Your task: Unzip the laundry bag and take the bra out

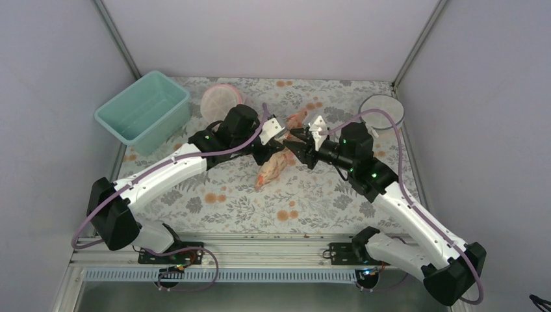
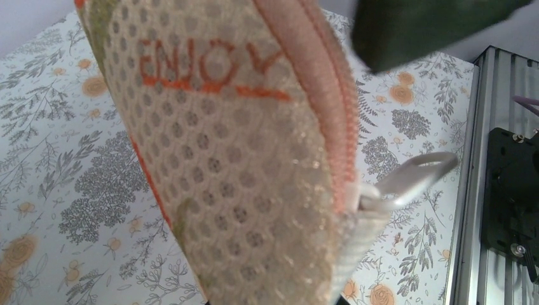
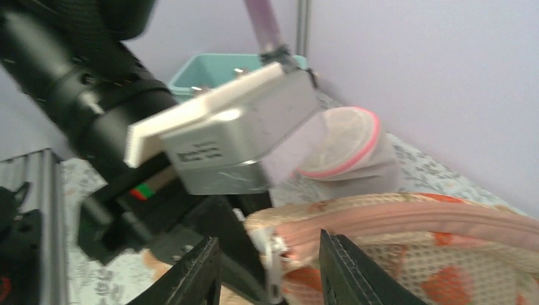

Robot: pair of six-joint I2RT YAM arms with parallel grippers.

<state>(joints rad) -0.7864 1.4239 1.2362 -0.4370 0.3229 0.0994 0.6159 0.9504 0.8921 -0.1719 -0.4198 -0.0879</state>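
- The right gripper (image 3: pixel 268 244) is released, its fingers spread either side of the zip pull (image 3: pixel 274 270) without touching it.
- The left gripper (image 1: pixel 279 144) looks clenched on the laundry bag (image 1: pixel 271 168), though its fingertips are hidden.
- The bag hangs between the two wrists over the table (image 1: pixel 214 201), and its zip looks closed.
- I judge it to be light, limp mesh that will fold and swing. The small stiff pull ring is the place to pinch, with the bag's end held taut.
- Both arms reach forward and inward, wrists nearly nose to nose at mid-table.
- The bra cannot be made out; it is likely inside.
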